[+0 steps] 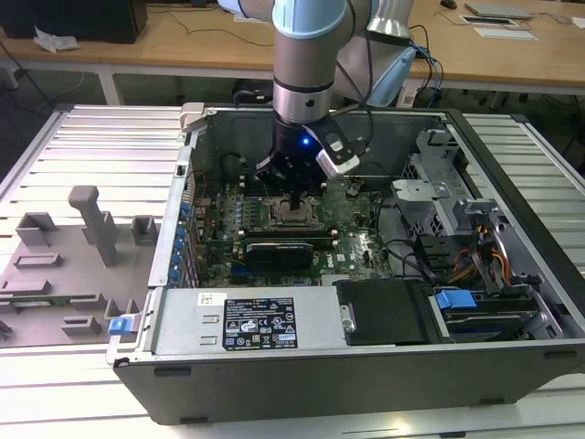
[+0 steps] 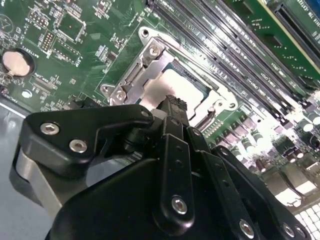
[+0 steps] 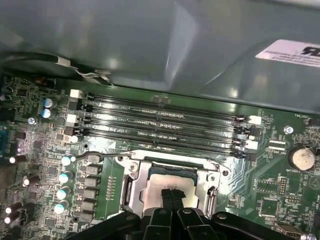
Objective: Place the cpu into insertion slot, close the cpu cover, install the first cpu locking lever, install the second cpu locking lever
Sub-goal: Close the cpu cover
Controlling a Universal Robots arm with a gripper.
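Note:
The insertion slot (image 1: 294, 216) sits mid-board on the green motherboard (image 1: 352, 242) inside the open case. In both wrist views the cpu (image 3: 159, 183) (image 2: 176, 81) lies flat in the slot, its silvery-beige top showing. The silvery cpu cover (image 3: 134, 176) (image 2: 149, 56) lies down around the chip as a frame. My gripper (image 3: 172, 193) (image 2: 173, 101) (image 1: 296, 196) points straight down over the chip. Its black fingertips are shut together with nothing between them, at or just above the chip's top. A thin metal locking lever (image 3: 107, 156) lies along the slot's edge beside the memory slots.
Long black memory slots (image 3: 160, 122) run right beside the socket. The grey case wall (image 3: 150, 45) rises behind them. A coin battery (image 3: 302, 158), capacitors (image 3: 65, 177), drive bays and cables (image 1: 475, 256) crowd the case. Grey fixtures (image 1: 87, 229) stand on the slatted table at the exterior view's left.

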